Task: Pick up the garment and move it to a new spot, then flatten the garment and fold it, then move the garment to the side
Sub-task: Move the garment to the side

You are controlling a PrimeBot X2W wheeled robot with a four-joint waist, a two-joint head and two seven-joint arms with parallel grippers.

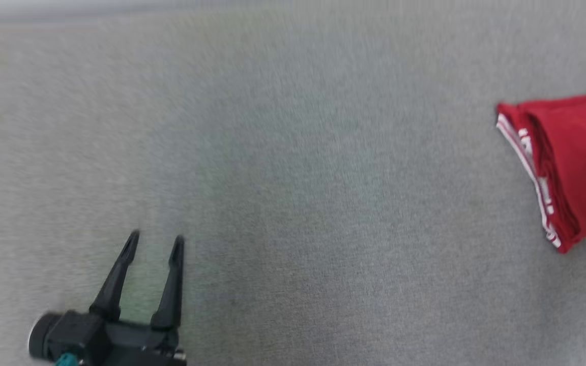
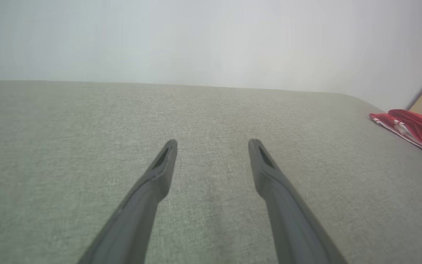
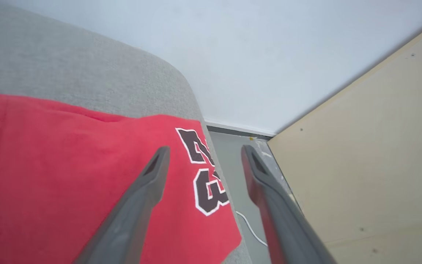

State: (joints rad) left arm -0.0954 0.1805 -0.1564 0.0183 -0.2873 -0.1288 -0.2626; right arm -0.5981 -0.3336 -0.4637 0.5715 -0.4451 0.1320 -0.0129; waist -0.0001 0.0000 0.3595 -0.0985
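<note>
Now the folded red garment lies at the right edge of the grey fabric surface, long axis roughly near-to-far, just under the right gripper, fingers spread and empty, with the left gripper, likewise spread, well apart.

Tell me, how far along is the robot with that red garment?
Nearly finished, it seems. Done: the red garment lies folded in layers at the right edge of the grey surface, off to the side. In hand: nothing; the right gripper hangs open over the garment's edge, and the left gripper is open above bare fabric. Left: probably only drawing the right arm away.
</note>
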